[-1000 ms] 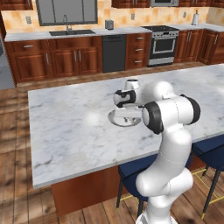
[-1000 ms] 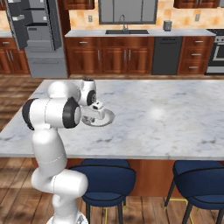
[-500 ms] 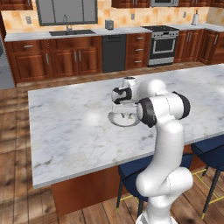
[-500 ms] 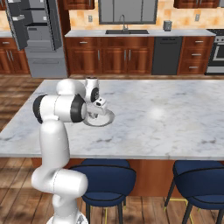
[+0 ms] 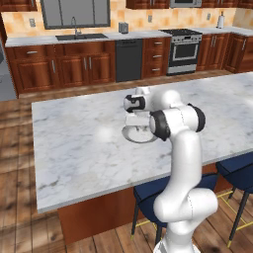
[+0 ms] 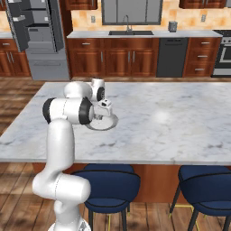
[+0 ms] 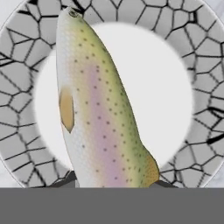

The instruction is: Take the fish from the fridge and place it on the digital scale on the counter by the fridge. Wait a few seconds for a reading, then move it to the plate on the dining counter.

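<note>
Marble kitchen island (image 5: 79, 148) with a reddish wood base carries the round plate (image 5: 132, 136), and the robot's fingers (image 6: 104, 113) hang directly over it. From the hand camera, the fish (image 7: 98, 113) hangs lengthwise between the two dark finger tips, which are clamped on its lower end at the bottom edge; its head points away, toward the far rim of the plate (image 7: 188, 57), whose border shows a cracked grey pattern around a plain white centre. Whether the fish already touches the plate cannot be told; it appears to be just above the middle. The fridge (image 6: 38, 38) stands open, well apart, at the back left of the room in the right base camera. No scale can be made out in these pictures, so the weighing step cannot be verified here; judged from the fish being held over the plate, the fetching and carrying look done. What remains, by that judgement, is lowering the fish, releasing it onto the plate, and withdrawing the arm clear.
</note>
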Controlling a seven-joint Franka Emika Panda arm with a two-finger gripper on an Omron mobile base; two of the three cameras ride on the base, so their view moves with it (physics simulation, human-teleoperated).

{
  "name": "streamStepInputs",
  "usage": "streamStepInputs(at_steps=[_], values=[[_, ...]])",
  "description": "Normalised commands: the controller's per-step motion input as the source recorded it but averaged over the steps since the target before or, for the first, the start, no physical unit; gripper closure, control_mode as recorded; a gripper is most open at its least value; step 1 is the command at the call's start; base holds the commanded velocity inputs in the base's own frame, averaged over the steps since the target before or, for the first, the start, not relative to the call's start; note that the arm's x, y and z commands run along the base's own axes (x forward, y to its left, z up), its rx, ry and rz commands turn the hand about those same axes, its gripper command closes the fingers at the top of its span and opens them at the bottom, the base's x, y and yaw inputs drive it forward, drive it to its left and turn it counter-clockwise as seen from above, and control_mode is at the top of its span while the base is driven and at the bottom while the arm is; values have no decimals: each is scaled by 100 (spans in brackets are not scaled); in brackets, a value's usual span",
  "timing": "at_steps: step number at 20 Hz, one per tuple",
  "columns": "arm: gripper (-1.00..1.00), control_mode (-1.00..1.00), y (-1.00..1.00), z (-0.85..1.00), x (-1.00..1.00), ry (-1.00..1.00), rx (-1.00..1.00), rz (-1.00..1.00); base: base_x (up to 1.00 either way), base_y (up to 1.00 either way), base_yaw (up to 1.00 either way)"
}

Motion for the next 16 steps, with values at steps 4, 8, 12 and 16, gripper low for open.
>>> streamStepInputs(at_steps=[4, 8, 12, 16], values=[[100, -100, -4, -36, -54, 3, 0, 0, 0, 0, 0], [100, -100, 0, -27, -19, 0, 0, 0, 0, 0, 0], [100, -100, 0, -14, 19, 0, 0, 0, 0, 0, 0], [100, -100, 0, -4, 66, 0, 0, 0, 0, 0, 0]])
